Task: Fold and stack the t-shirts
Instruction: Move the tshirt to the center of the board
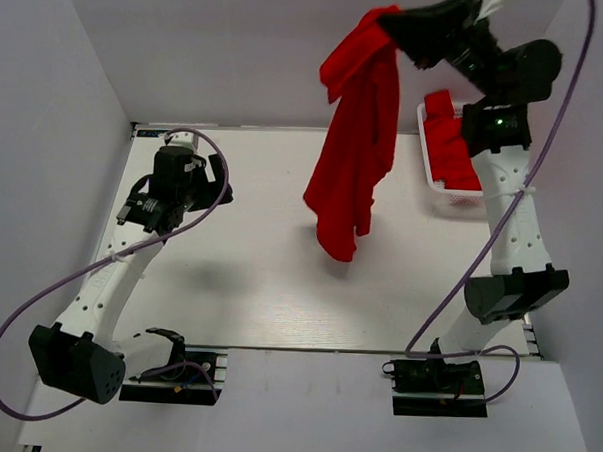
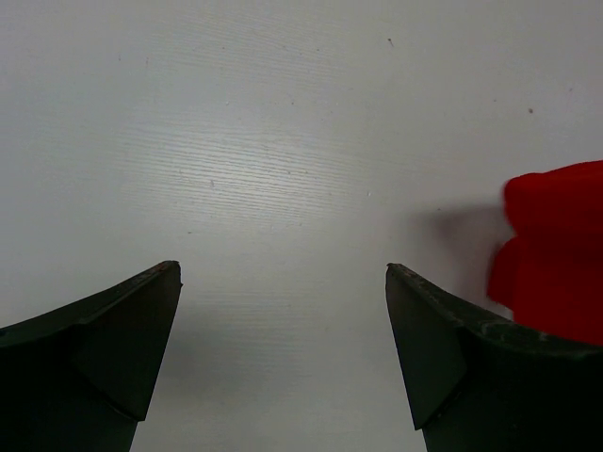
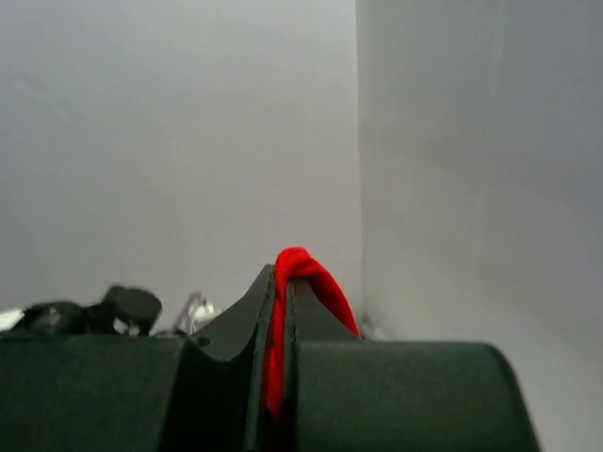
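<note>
Dangling red t-shirt in right jaws, white basket nearby

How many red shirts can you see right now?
2 for certain. One shirt hangs from the right gripper, jaws shut on it, above the table. Another red bundle lies in the white basket at the far right; more could be folded within it.

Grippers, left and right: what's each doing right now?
Left gripper: open, holding nothing.
Right gripper: shut on the red t-shirt, which hangs from it.
</note>
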Motion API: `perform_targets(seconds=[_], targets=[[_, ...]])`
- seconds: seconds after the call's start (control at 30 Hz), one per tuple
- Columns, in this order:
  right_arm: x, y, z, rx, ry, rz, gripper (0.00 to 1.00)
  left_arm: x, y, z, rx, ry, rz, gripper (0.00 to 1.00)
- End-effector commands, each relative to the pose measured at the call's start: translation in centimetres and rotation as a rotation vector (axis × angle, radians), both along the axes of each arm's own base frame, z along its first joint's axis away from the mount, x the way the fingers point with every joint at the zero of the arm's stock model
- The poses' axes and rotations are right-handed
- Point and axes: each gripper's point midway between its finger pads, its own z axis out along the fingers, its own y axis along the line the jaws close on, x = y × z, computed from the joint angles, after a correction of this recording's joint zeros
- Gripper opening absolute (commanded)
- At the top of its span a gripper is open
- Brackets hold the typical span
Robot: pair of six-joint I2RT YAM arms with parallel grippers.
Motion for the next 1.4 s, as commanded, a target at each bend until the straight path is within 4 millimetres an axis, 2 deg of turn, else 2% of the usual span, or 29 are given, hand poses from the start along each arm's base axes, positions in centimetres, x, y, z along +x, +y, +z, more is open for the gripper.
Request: perform_targets(seconds=[0.0,0.03,0.1,0.13,0.17,0.2,0.23,0.3,0.33,0.43,0.47,0.5,0.57,0.67,0.73,0.77,0.83,0.87,0.9,0.97,1.0,1.07,1.1,1.13,1.2,1.23,1.3,1.33,1.37], targets=[[-1.1,1.9,-5.7,-0.128,0.021,0.035,0.00,-1.6,1.4,-0.1,0.012,0.011,0.060,1.00],[-0.4,1.8,-6.6,-0.140,-0.002,-0.022,0.00,-1.7,1.4,-0.5,0.014,0.020,0.060,1.00],[-0.1,2.1,-12.2,-0.219,0.081,-0.080,0.00,-2.1,1.6,-0.8,0.016,0.031,0.073,1.00],[0.3,1.2,-12.7,-0.229,0.052,-0.173,0.00,-2.2,1.7,-1.2,0.018,0.039,0.073,1.00],[0.6,1.8,-15.4,-0.268,0.111,-0.175,0.00,-2.4,1.7,-1.4,0.021,0.050,0.073,1.00],[1.9,1.8,-21.8,-0.372,0.198,-0.200,0.00,-2.6,1.6,-1.8,0.019,0.061,0.065,1.00],[1.6,2.0,-23.5,-0.404,0.226,-0.197,0.00,-2.7,1.6,-2.3,0.015,0.072,0.071,1.00],[0.9,2.5,-32.2,-0.530,0.378,-0.155,0.00,-3.0,1.3,-3.2,0.013,0.106,0.056,1.00],[0.9,2.7,-34.6,-0.555,0.415,-0.142,0.00,-3.1,1.3,-3.5,0.008,0.116,0.062,1.00],[-0.3,3.4,-44.0,-0.657,0.583,-0.088,0.00,-3.0,0.5,-5.5,-0.002,0.183,0.029,1.00],[-0.5,3.7,-46.2,-0.688,0.629,-0.065,0.00,-3.0,0.3,-5.9,-0.004,0.198,0.022,1.00],[-1.1,4.5,-47.3,-0.715,0.642,-0.036,0.00,-2.9,0.1,-6.3,-0.008,0.214,0.013,1.00],[-1.0,4.4,-51.4,-0.787,0.721,-0.053,0.00,-3.1,-0.2,-7.2,-0.017,0.244,0.010,1.00],[-0.9,4.3,-54.3,-0.845,0.794,-0.094,0.00,-3.1,-0.5,-7.7,-0.027,0.259,-0.004,1.00],[-0.4,4.3,-55.2,-0.864,0.813,-0.130,0.04,-3.0,-0.8,-7.9,-0.036,0.254,-0.013,1.00],[-0.9,3.8,-56.5,-0.902,0.858,-0.144,0.21,-3.0,-0.9,-7.9,-0.042,0.255,-0.019,1.00],[-1.0,3.7,-56.5,-0.930,0.868,-0.157,0.42,-3.1,-1.1,-8.2,-0.043,0.258,-0.036,1.00],[-0.9,3.6,-56.1,-0.930,0.862,-0.168,0.63,-3.1,-1.1,-8.2,-0.043,0.258,-0.036,1.00],[-0.6,3.3,-55.3,-0.922,0.847,-0.194,0.90,-3.1,-1.1,-8.4,-0.041,0.267,-0.035,1.00],[-0.3,3.2,-54.0,-0.906,0.824,-0.220,0.90,-2.9,-1.3,-8.6,-0.048,0.268,-0.042,1.00],[0.0,3.0,-51.7,-0.880,0.779,-0.255,0.90,-2.9,-1.3,-8.6,-0.048,0.268,-0.042,1.00],[0.6,2.1,-49.9,-0.865,0.780,-0.328,0.90,-2.3,-1.6,-8.0,-0.048,0.266,-0.056,1.00],[0.6,1.5,-47.3,-0.827,0.742,-0.374,0.90,-2.3,-1.7,-8.0,-0.045,0.279,-0.056,1.00],[0.7,1.0,-46.5,-0.815,0.736,-0.407,0.90,-1.9,-2.1,-7.1,-0.049,0.256,-0.068,1.00],[0.1,0.3,-43.4,-0.760,0.695,-0.442,0.90,-1.8,-2.1,-6.4,-0.051,0.249,-0.068,1.00],[-0.2,-0.1,-42.2,-0.739,0.685,-0.456,0.90,-1.4,-2.4,-5.3,-0.056,0.223,-0.083,1.00],[-1.0,-0.5,-41.5,-0.739,0.694,-0.467,0.90,-1.1,-2.4,-4.4,-0.050,0.204,-0.093,1.00],[-1.0,-1.5,-40.0,-0.711,0.681,-0.519,0.90,-0.9,-2.5,-3.6,-0.053,0.189,-0.093,1.00],[-1.3,-1.8,-40.1,-0.719,0.694,-0.527,0.90,-0.8,-2.5,-3.2,-0.055,0.180,-0.094,1.00]])
